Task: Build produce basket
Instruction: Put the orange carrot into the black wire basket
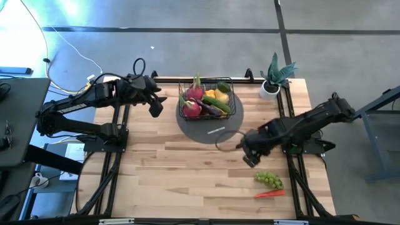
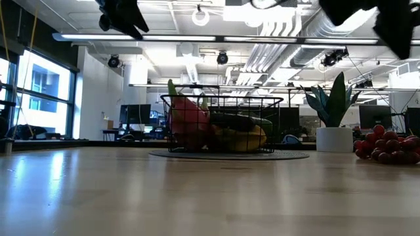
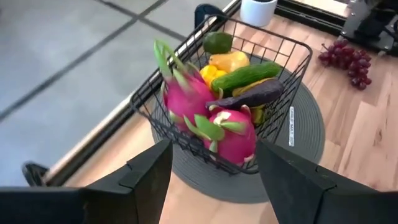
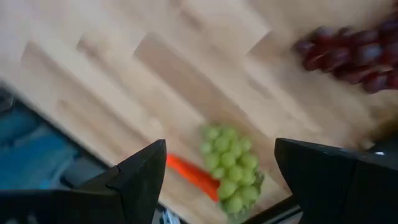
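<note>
The black wire basket point(image 1: 206, 99) stands on a round grey mat point(image 1: 209, 125) at the table's far middle. It holds two pink dragon fruits point(image 3: 217, 121), a green cucumber point(image 3: 249, 74), a purple eggplant point(image 3: 255, 94) and yellow pieces point(image 3: 227, 61). My left gripper point(image 1: 155, 106) hangs open above the table just left of the basket, empty. My right gripper point(image 1: 250, 153) hangs open, pointing down, right of the mat and above the table. Green grapes point(image 4: 231, 165) and a carrot point(image 4: 193, 174) lie on the wood below it, near the table's front right corner. Red grapes point(image 4: 354, 53) lie beside them.
A potted green plant point(image 1: 274, 78) in a white pot stands at the far right corner. A small white tag point(image 1: 216, 130) lies on the mat's near part. The wooden table point(image 1: 175, 181) shows bare wood at the left and in the near middle.
</note>
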Robot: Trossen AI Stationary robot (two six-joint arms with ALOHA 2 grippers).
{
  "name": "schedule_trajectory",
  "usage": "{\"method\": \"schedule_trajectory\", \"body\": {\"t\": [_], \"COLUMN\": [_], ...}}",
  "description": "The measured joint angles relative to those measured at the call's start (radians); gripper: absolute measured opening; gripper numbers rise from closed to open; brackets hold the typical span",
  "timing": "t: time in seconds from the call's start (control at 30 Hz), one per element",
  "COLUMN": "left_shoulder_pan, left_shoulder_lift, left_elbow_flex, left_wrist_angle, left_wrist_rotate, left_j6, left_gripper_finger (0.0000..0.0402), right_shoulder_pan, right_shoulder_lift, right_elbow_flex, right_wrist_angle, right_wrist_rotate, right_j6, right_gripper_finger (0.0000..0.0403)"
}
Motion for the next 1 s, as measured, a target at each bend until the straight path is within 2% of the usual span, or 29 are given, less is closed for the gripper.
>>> {"method": "schedule_trajectory", "body": {"t": [0.27, 0.4, 0.57, 0.8, 1.0], "left_shoulder_pan": [0.000, 0.000, -0.007, -0.104, -0.214], "left_shoulder_lift": [0.032, 0.050, 0.071, 0.102, 0.119], "left_elbow_flex": [0.000, 0.000, 0.000, 0.000, 0.000], "left_wrist_angle": [-0.071, -0.081, -0.080, -0.075, -0.071], "left_wrist_rotate": [0.004, 0.014, 0.084, 0.098, 0.056], "left_j6": [-0.191, -0.271, -0.358, -0.429, -0.473], "left_gripper_finger": [0.0223, 0.0223, 0.0223, 0.0223, 0.0223], "right_shoulder_pan": [0.208, 0.315, 0.432, 0.560, 0.628], "right_shoulder_lift": [0.001, 0.002, 0.003, 0.071, 0.162], "right_elbow_flex": [0.000, 0.000, 0.000, 0.000, -0.001], "right_wrist_angle": [0.110, 0.170, 0.235, 0.257, 0.288], "right_wrist_rotate": [-0.012, 0.016, 0.089, 0.136, 0.134], "right_j6": [0.026, 0.027, 0.028, -0.004, -0.044], "right_gripper_finger": [0.0281, 0.0281, 0.0281, 0.0281, 0.0281]}}
